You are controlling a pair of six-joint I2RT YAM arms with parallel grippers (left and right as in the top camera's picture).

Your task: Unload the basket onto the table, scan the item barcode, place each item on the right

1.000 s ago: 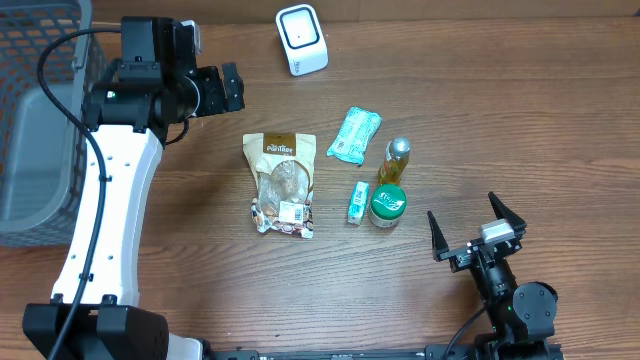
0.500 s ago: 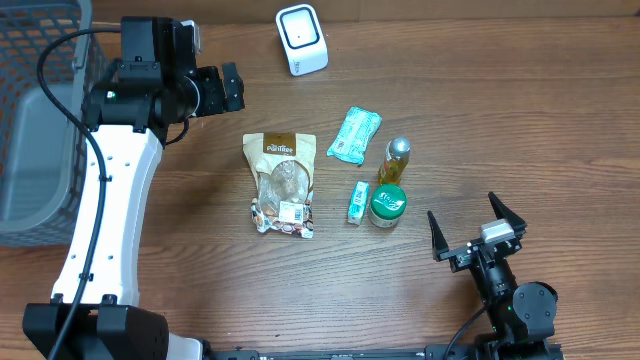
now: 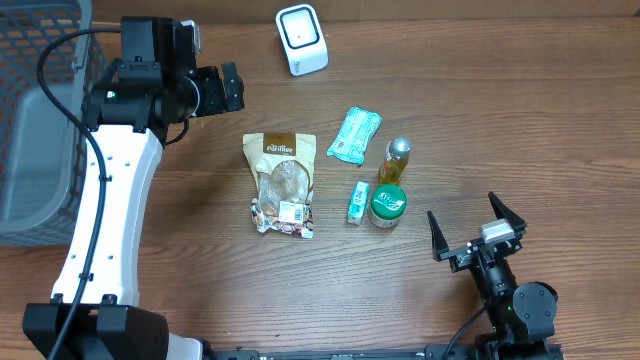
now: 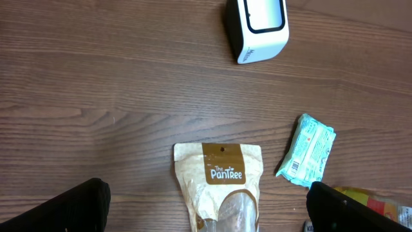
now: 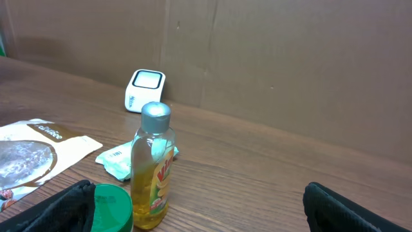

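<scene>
A white barcode scanner point(image 3: 301, 39) stands at the back of the table, also seen in the left wrist view point(image 4: 256, 29). In the middle lie a tan PanTree snack pouch point(image 3: 281, 183), a teal packet point(image 3: 354, 135), a yellow bottle point(image 3: 395, 162), a green-lidded jar point(image 3: 387, 206) and a small green tube point(image 3: 358, 202). My left gripper point(image 3: 232, 90) hovers open, high and to the left of the scanner, with the pouch point(image 4: 220, 187) below its jaws. My right gripper point(image 3: 472, 225) hovers open near the front right, holding nothing and facing the bottle point(image 5: 153, 167) and the jar point(image 5: 109, 206).
A grey mesh basket point(image 3: 30, 120) fills the far left edge. A brown wall backs the table behind the scanner point(image 5: 144, 90). Bare wood lies right of the bottle and in front of the pouch.
</scene>
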